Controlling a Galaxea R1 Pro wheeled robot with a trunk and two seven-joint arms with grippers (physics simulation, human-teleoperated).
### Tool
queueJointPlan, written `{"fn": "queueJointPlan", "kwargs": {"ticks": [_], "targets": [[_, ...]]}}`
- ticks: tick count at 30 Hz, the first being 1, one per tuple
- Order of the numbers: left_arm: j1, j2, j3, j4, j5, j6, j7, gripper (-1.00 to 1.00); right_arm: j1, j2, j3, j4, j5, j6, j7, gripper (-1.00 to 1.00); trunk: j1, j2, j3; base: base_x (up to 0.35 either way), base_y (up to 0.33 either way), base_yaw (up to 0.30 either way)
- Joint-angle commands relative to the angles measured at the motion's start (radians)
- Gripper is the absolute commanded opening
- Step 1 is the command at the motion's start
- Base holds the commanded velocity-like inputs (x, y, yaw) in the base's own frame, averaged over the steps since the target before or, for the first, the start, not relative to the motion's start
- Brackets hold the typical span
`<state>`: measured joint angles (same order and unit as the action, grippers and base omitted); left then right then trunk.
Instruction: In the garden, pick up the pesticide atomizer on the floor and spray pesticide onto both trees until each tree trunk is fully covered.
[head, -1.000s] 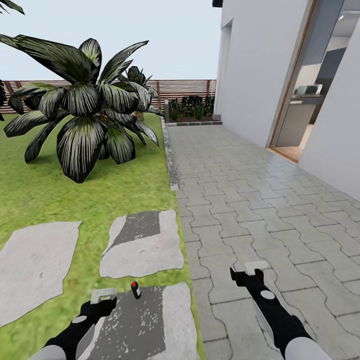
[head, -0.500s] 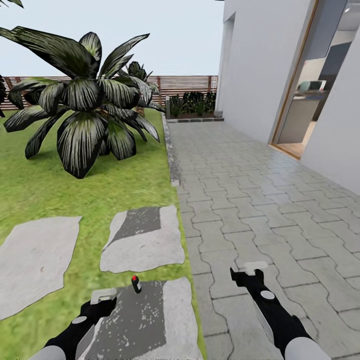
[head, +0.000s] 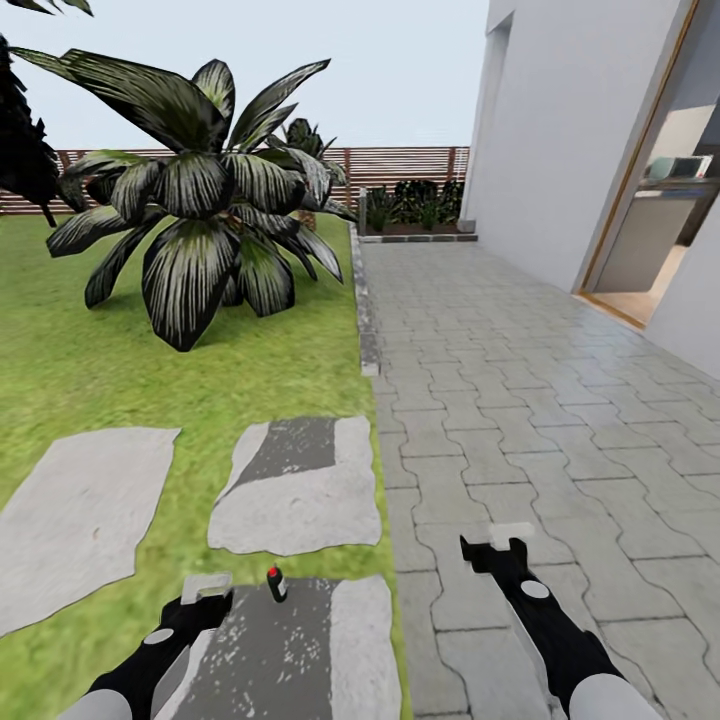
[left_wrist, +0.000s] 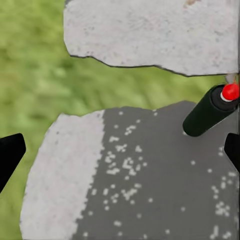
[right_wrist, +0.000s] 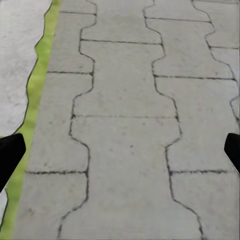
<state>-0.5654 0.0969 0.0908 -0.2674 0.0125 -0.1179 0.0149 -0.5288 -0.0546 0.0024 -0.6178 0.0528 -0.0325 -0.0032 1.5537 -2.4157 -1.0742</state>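
Note:
The pesticide atomizer (head: 276, 584), a small dark bottle with a red cap, stands on a grey stepping slab (head: 350, 650) in the garden lawn (head: 100, 370). My left gripper (head: 207, 590) hangs open just left of it, a short gap away. In the left wrist view the atomizer (left_wrist: 207, 111) leans near one fingertip (left_wrist: 232, 150), outside the open left gripper (left_wrist: 120, 152). My right gripper (head: 497, 545) is open and empty over the paving (right_wrist: 125, 100), fingertips (right_wrist: 10, 152) wide apart. The edge of a tree and the pesticide are in view.
A broad-leaved striped bush (head: 200, 230) grows on the lawn ahead. Two more slabs (head: 300, 490) (head: 80, 520) lie in the grass. The white house wall (head: 570, 130) and an open doorway (head: 660, 230) stand to the right, a slat fence (head: 400, 165) at the back.
The whole picture has shifted right, so the camera has turned left. Both arms hold the same pose. The atomizer stays on its slab.

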Motion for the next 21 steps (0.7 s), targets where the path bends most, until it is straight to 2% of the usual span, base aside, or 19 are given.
{"fn": "queueJointPlan", "kwargs": {"ticks": [1, 11, 17, 21], "targets": [[-0.001, 0.0, 0.003, 0.001, 0.001, -0.003, 0.0, 1.0, 0.0, 0.0, 0.0, 0.001, 0.005, -0.003, 0.0, 1.0, 0.0, 0.0, -0.001, 0.254, -0.197, 0.044], [-0.001, 0.0, 0.004, 0.001, 0.001, -0.004, -0.001, 1.0, 0.0, -0.001, 0.001, 0.001, 0.005, -0.003, 0.0, 1.0, 0.0, 0.0, -0.001, 0.206, -0.23, 0.007], [-0.001, 0.0, 0.004, 0.001, 0.002, -0.004, -0.001, 1.0, 0.0, -0.001, 0.001, 0.001, 0.005, -0.003, 0.0, 1.0, 0.0, 0.0, -0.001, 0.041, -0.267, 0.012], [-0.001, 0.0, 0.004, 0.001, 0.003, -0.004, -0.001, 1.0, 0.0, -0.001, 0.001, 0.001, 0.005, -0.003, 0.0, 1.0, 0.0, 0.0, -0.001, 0.005, -0.273, 0.164]]}}
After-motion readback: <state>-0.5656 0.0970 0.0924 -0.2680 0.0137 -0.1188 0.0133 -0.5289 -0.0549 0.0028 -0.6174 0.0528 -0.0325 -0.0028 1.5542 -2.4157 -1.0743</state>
